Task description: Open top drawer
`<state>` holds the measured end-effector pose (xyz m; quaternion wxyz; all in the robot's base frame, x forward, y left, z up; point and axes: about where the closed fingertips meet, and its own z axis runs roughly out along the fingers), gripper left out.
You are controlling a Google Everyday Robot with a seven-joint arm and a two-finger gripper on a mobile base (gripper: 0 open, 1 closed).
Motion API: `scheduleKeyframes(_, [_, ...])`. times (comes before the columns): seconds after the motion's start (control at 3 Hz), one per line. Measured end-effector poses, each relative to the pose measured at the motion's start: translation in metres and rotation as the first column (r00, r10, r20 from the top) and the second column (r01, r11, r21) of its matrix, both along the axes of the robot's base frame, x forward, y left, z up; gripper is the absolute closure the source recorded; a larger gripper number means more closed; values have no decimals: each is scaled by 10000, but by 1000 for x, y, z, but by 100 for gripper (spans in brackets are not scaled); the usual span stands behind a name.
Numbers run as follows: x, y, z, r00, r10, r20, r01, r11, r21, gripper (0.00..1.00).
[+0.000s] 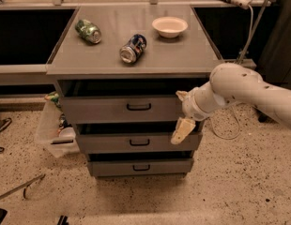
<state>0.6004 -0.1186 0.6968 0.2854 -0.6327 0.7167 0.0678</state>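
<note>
The top drawer is the highest and tallest of three grey fronts in the cabinet, with a small black loop handle at its centre. Its front stands slightly forward of the cabinet, with a dark gap above it. My gripper is on a white arm coming in from the right. It sits in front of the right end of the top drawer's front, to the right of the handle. Its cream fingers are spread apart, one high and one low, and hold nothing.
A green can, a blue can and a white bowl lie on the cabinet top. Two shorter drawers sit below. A clear plastic bin stands on the floor at left. A cable hangs at right.
</note>
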Motion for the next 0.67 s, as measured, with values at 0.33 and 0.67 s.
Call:
scheduleKeyframes(0.33, [0,0,0,10000,0,0,0,10000,0,0])
scheduleKeyframes(0.67, [13,9,-7,9999,91,94,-92,9999,146,0])
